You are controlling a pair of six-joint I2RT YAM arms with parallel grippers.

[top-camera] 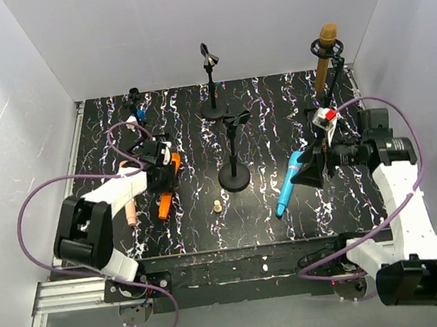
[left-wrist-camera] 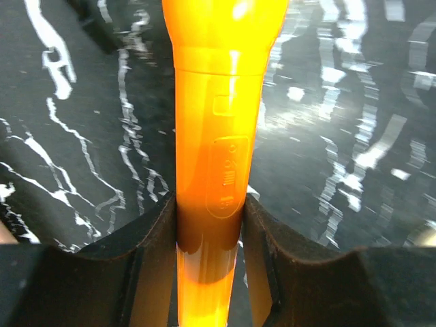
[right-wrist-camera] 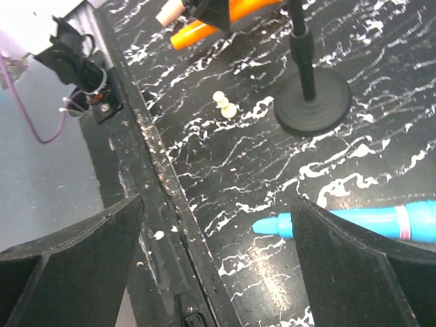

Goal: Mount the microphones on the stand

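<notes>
On the black marbled surface [top-camera: 260, 111], left of the middle stand [top-camera: 232, 158], the left pincer [left-wrist-camera: 208, 204] pinches the orange microphone [left-wrist-camera: 218, 102] across its barrel, which runs near-to-far. The right pincer [right-wrist-camera: 218, 201] is spread and empty, with the light blue microphone [right-wrist-camera: 368, 221] just beside it.

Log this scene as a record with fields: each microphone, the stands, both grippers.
left gripper: shut on the orange stick microphone
orange stick microphone: lying on the black marbled table
right gripper: open, empty, near the light blue stick microphone's narrow end
light blue stick microphone: lying on the table, unheld
pale pink stick microphone: on the table, partly under the left arm
golden-brown stick microphone: upright in a clip, far right
centre stand, far stand: black, round bases, clips empty
</notes>
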